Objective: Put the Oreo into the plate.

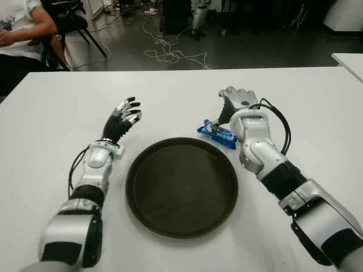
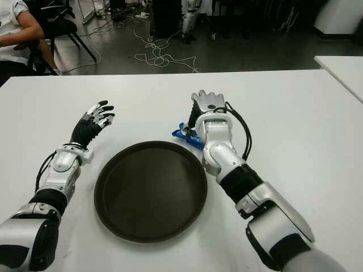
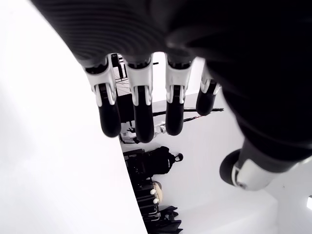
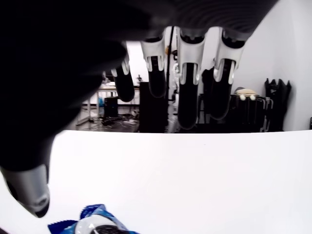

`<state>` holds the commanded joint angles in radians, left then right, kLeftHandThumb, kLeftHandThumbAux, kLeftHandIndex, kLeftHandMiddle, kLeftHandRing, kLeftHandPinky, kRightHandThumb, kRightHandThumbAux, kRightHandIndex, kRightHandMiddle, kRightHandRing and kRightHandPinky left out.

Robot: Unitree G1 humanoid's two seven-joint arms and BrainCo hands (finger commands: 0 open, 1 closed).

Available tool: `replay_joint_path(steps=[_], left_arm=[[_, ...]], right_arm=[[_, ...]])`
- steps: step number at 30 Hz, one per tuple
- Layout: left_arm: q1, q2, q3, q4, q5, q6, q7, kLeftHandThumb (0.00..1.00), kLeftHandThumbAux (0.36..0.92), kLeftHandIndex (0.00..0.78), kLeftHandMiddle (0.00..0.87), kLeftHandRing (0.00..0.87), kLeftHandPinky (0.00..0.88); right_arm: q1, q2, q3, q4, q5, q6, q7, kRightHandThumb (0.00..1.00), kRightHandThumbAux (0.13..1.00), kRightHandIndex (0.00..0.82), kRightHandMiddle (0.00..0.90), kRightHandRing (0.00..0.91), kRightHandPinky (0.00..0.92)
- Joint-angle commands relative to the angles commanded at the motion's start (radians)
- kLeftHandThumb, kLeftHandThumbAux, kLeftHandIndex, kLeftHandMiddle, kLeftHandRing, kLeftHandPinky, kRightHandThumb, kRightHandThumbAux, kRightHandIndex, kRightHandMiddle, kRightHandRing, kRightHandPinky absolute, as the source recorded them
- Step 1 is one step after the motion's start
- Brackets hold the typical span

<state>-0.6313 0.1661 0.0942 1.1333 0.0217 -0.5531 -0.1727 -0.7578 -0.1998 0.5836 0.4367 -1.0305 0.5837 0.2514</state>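
The Oreo [image 1: 218, 135] is a small blue packet lying on the white table [image 1: 295, 102], just off the far right rim of the round dark plate [image 1: 181, 187]. My right hand [image 1: 235, 102] is right beside and partly over the packet, fingers stretched out and holding nothing. In the right wrist view the packet [image 4: 95, 224] shows below the palm, close to the thumb [image 4: 29, 195]; whether they touch I cannot tell. My left hand [image 1: 123, 118] shows left of the plate, fingers spread and empty. Nothing lies in the plate.
A seated person [image 1: 22, 28] and a chair are beyond the table's far left corner. Cables [image 1: 170, 54] lie on the floor behind the table's far edge. A second white table [image 1: 349, 59] stands at the right.
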Motion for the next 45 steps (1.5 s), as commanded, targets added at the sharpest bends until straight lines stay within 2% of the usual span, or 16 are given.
replay_joint_path(steps=[8,14,26,35,45], left_arm=[[-0.001,0.001,0.002,0.0,-0.005,0.008,-0.01,0.077,0.601,0.105,0.193,0.187,0.204],[0.0,0.0,0.003,0.0,-0.004,0.006,-0.006,0.087,0.618,0.104,0.191,0.183,0.206],[0.0,0.002,0.003,0.004,-0.002,-0.002,-0.005,0.081,0.599,0.102,0.19,0.188,0.206],[0.003,-0.002,0.004,-0.007,-0.006,-0.002,-0.006,0.086,0.621,0.1,0.185,0.178,0.2],[0.001,0.0,-0.002,-0.002,0.004,0.002,0.007,0.069,0.619,0.102,0.185,0.181,0.2]], right_arm=[[-0.011,0.008,0.001,0.048,0.013,-0.017,-0.011,0.0,0.647,0.207,0.228,0.288,0.37],[-0.027,0.023,-0.002,0.113,0.028,-0.035,-0.027,0.0,0.661,0.199,0.227,0.286,0.367],[-0.066,0.05,-0.009,0.259,0.07,-0.08,-0.066,0.0,0.679,0.207,0.228,0.281,0.363],[-0.094,0.065,-0.013,0.345,0.108,-0.093,-0.098,0.0,0.677,0.209,0.234,0.284,0.366],[-0.142,0.08,-0.016,0.496,0.168,-0.168,-0.148,0.0,0.671,0.163,0.197,0.253,0.337]])
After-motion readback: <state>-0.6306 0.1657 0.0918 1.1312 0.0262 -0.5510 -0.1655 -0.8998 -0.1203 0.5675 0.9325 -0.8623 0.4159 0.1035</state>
